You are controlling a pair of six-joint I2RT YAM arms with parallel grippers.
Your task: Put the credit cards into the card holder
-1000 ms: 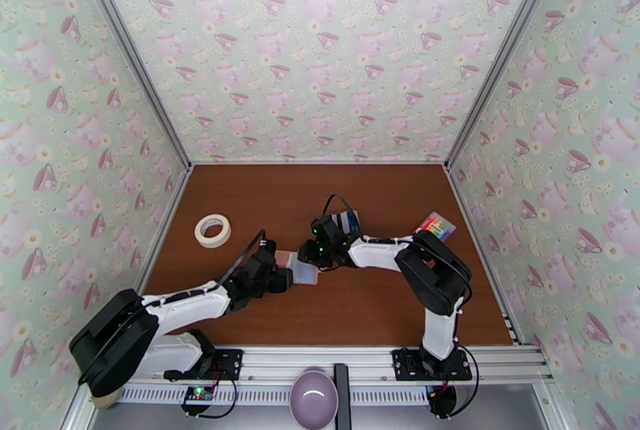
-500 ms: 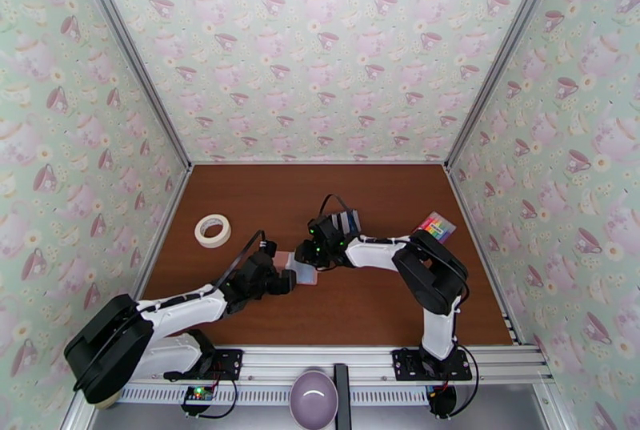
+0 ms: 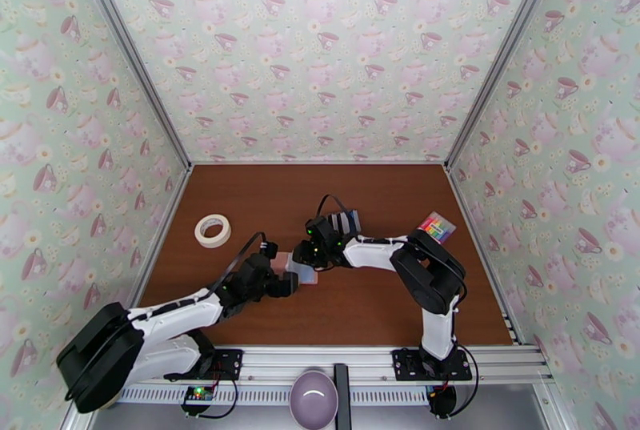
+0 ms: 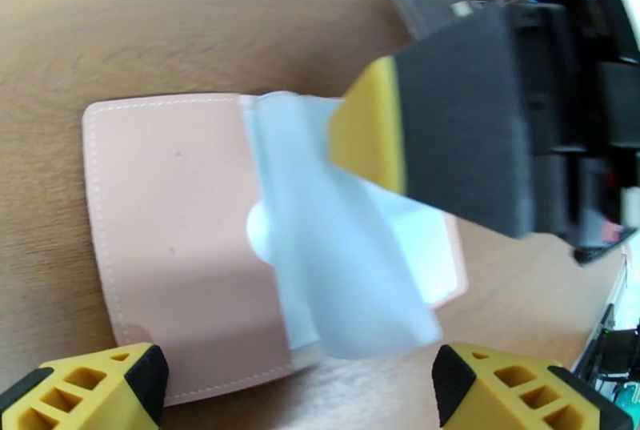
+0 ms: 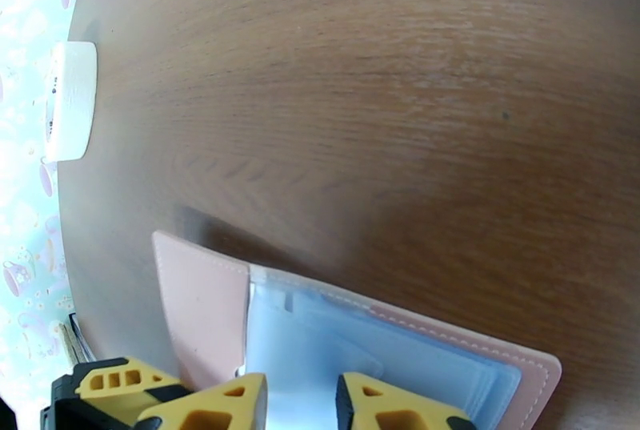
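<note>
The pink holder lies open on the brown desk, about the middle of it, between the two arms. The left tool hangs low over it with its jaws wide apart, one yellow tip at each near corner of the holder. I can't tell whether the tips touch it.

The right tool reaches in from the opposite side. Its jaws are nearly together and pinched on the holder's pale, see-through inner leaf. That leaf is lifted off the pink cover and curls up toward the tool, with the pale blue lining showing beneath.

The cards stand as a tight row of narrow edges farther back, just behind the right wrist and apart from the holder.

A tape roll sits well off to the left near the wall. A rainbow-striped block lies by the right wall, and a lilac bowl rests below the rail between the arm bases.
</note>
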